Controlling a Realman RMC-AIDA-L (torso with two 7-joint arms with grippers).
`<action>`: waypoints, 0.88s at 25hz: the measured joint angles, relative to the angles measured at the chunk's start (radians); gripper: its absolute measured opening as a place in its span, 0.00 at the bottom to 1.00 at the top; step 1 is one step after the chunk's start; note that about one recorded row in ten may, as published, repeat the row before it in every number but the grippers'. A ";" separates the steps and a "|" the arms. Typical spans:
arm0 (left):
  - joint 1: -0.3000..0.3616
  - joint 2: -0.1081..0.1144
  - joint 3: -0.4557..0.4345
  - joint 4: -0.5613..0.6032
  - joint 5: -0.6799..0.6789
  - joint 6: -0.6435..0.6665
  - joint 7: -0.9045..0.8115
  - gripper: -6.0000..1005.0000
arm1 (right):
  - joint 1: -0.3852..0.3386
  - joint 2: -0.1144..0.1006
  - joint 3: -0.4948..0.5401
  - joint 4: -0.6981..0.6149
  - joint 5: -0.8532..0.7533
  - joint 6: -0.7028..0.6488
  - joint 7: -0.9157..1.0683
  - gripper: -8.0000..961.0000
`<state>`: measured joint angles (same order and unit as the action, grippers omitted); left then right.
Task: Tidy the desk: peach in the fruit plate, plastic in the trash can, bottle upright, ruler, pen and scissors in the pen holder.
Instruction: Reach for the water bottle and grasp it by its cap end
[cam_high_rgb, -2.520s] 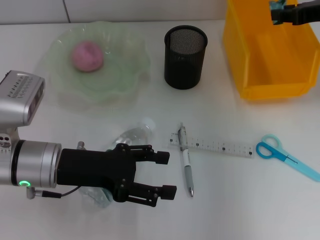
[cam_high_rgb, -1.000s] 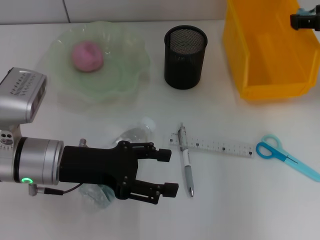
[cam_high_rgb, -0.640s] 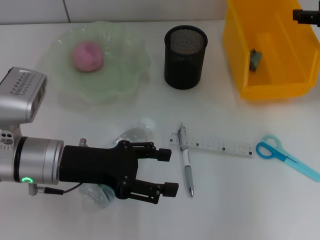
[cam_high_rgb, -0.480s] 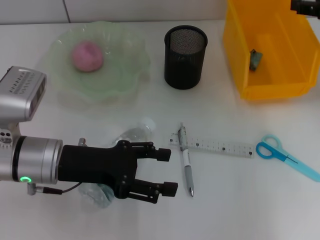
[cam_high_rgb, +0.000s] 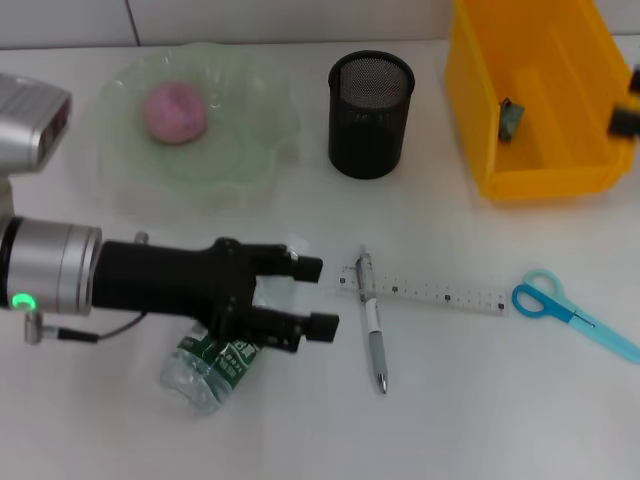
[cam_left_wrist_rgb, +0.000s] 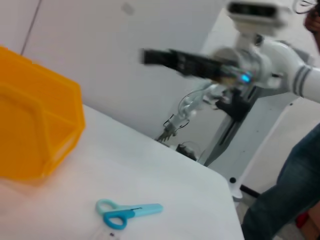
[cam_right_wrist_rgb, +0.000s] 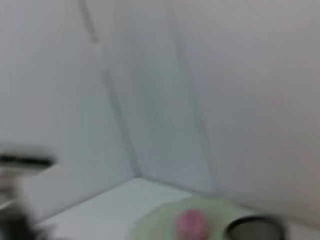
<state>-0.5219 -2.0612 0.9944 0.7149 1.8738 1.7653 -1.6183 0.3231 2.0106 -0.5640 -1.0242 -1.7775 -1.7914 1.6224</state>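
My left gripper (cam_high_rgb: 316, 296) is open, its jaws spread just above the clear bottle (cam_high_rgb: 213, 362) that lies on its side on the table. The pink peach (cam_high_rgb: 175, 112) sits in the green fruit plate (cam_high_rgb: 240, 160). A scrap of plastic (cam_high_rgb: 510, 118) lies in the yellow bin (cam_high_rgb: 530, 160). The clear ruler (cam_high_rgb: 440, 294), the pen (cam_high_rgb: 373, 330) across its end and the blue scissors (cam_high_rgb: 565, 312) lie on the table. The black mesh pen holder (cam_high_rgb: 371, 100) stands at the back. My right gripper (cam_high_rgb: 628, 118) shows blurred at the right edge.
The left wrist view shows the yellow bin (cam_left_wrist_rgb: 35, 135), the scissors (cam_left_wrist_rgb: 127, 212) and my right arm (cam_left_wrist_rgb: 210, 65) far off. The right wrist view is blurred, with the peach (cam_right_wrist_rgb: 192, 222) and the pen holder (cam_right_wrist_rgb: 255, 227) low in it.
The plastic dropped from my right gripper into the yellow bin, and that gripper moved nearer along the right edge. My left gripper moved away from the table's front, uncovering the bottle's lower end.
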 joint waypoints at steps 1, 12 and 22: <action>-0.006 0.001 0.000 0.030 0.006 -0.005 -0.047 0.87 | -0.028 -0.010 0.017 0.079 -0.022 -0.087 -0.079 0.78; -0.203 -0.009 0.144 0.403 0.343 -0.115 -0.784 0.87 | -0.123 -0.034 0.021 0.313 -0.202 -0.197 -0.390 0.78; -0.293 -0.019 0.527 0.387 0.563 -0.357 -1.115 0.87 | -0.115 -0.028 0.021 0.364 -0.234 -0.150 -0.439 0.78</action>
<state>-0.8150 -2.0800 1.5218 1.1015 2.4368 1.4085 -2.7331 0.2081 1.9823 -0.5428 -0.6601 -2.0118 -1.9414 1.1835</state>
